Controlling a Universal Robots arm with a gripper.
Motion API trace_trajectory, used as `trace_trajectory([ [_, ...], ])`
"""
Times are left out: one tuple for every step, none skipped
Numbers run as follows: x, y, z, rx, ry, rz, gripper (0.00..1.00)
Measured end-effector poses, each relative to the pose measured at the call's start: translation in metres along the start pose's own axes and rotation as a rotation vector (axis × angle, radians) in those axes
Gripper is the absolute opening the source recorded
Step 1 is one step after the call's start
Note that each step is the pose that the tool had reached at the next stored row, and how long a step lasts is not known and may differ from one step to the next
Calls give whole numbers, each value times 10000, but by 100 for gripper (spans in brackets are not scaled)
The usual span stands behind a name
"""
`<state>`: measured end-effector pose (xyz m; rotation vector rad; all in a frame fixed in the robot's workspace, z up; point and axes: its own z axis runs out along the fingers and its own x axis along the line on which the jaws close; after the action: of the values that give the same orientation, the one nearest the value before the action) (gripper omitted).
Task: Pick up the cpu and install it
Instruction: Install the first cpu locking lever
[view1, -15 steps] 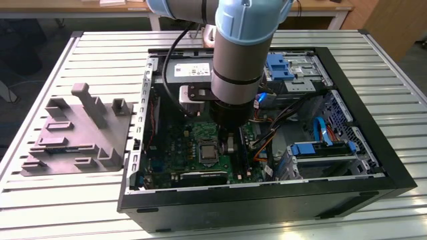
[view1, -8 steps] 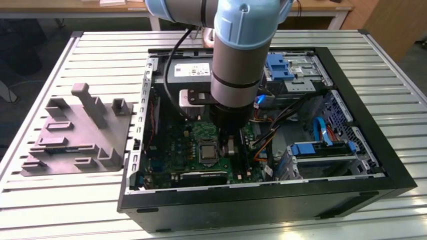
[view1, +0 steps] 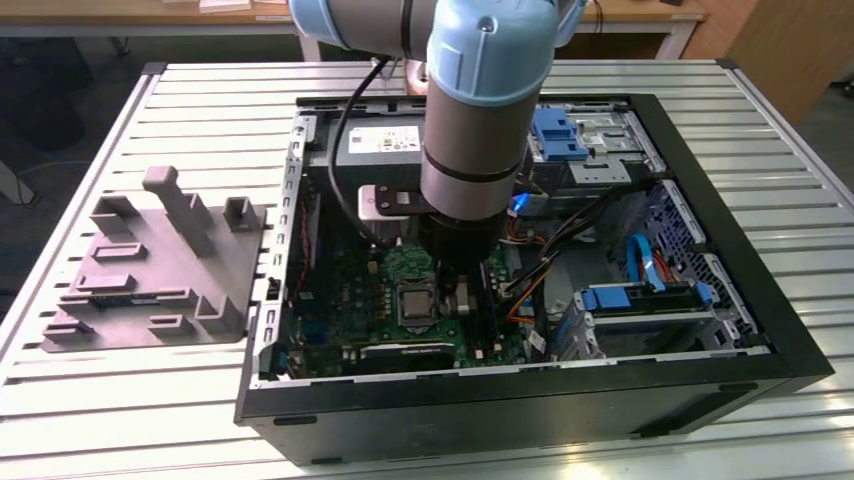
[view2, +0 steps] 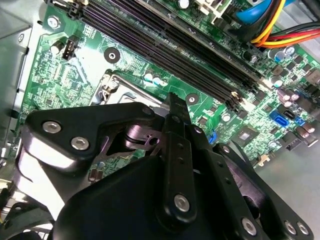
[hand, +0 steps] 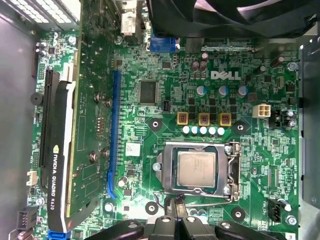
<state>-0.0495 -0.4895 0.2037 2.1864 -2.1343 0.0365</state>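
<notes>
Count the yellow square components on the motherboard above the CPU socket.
3, in the first wrist view: they sit in one row between the cpu in its socket and the fan, at and. Others may be hidden.

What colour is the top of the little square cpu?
Pale silver-grey; the cpu shows best in the first wrist view.
</notes>
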Motion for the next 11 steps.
trace_trajectory([
  [0,0,2,8,1,-3,11],
  [-1,0,6,15,0,-6,11],
  [-2,-1,13,20,-1,-10,11],
  [-2,-1,21,23,-1,-16,11],
  [-3,-1,28,25,0,-22,11],
  [-2,-1,32,26,1,-27,11],
  [-2,-1,35,26,2,-32,11],
  [-3,-1,38,27,2,-36,11],
  [-3,-1,42,28,0,-40,11],
  [-4,-2,48,28,1,-44,11],
  [-4,-2,55,28,2,-50,11],
])
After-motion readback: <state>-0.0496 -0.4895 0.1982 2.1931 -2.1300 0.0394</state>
